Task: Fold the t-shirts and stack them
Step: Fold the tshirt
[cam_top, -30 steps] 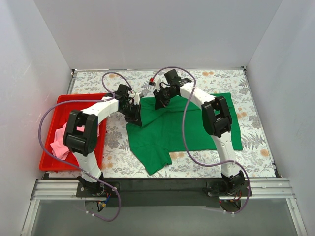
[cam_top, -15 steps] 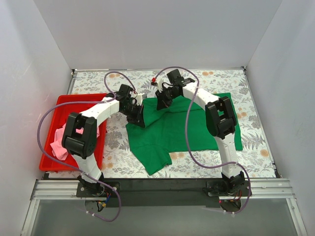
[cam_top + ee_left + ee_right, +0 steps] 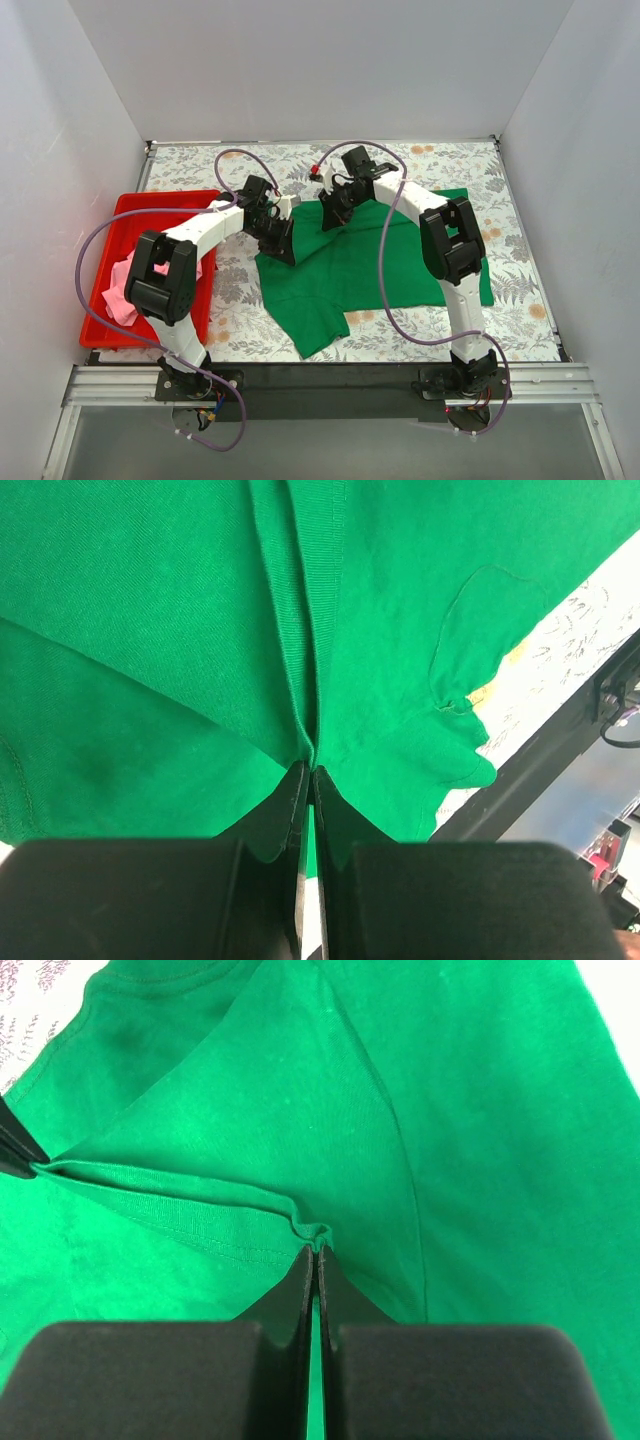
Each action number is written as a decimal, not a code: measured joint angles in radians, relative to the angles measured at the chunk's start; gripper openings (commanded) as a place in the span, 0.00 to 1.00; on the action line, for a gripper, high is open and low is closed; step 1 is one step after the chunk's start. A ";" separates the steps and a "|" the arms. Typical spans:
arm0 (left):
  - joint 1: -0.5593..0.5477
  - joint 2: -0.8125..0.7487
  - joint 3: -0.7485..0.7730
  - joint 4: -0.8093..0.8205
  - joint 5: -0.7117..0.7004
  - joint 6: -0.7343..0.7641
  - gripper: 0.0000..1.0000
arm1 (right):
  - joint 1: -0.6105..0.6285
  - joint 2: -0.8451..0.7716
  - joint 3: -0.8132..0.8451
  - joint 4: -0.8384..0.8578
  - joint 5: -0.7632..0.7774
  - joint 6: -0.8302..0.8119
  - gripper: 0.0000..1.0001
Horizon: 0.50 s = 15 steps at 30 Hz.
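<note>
Right gripper [image 3: 318,1256]: two black fingers entering at 6 o'clock, jaws pressed together with no gap. A small bunched pinch of the bright green cloth t-shirt [image 3: 480,1160] sits clamped at the fingertips.

Garment: fills nearly the whole frame. A raised stitched fold runs from the pinch toward 9 o'clock, drawn taut. A seam line curves from 12 o'clock down past the pinch toward 5 o'clock.

At 9 o'clock, a black pointed tip [image 3: 14,1150] meets the far end of that fold; identity not determinable.

At 10 o'clock, white floral-printed table covering [image 3: 30,1010] shows beyond the garment edge.
</note>
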 measured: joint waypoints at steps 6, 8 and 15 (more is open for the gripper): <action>0.000 0.001 -0.005 -0.016 0.000 0.019 0.18 | 0.000 -0.014 -0.024 -0.009 -0.015 -0.026 0.07; 0.000 0.001 -0.009 -0.020 0.001 0.025 0.20 | 0.000 -0.027 -0.043 -0.016 -0.017 -0.039 0.13; 0.000 0.001 -0.019 -0.024 0.027 0.037 0.24 | 0.000 -0.095 -0.146 -0.043 -0.016 -0.108 0.15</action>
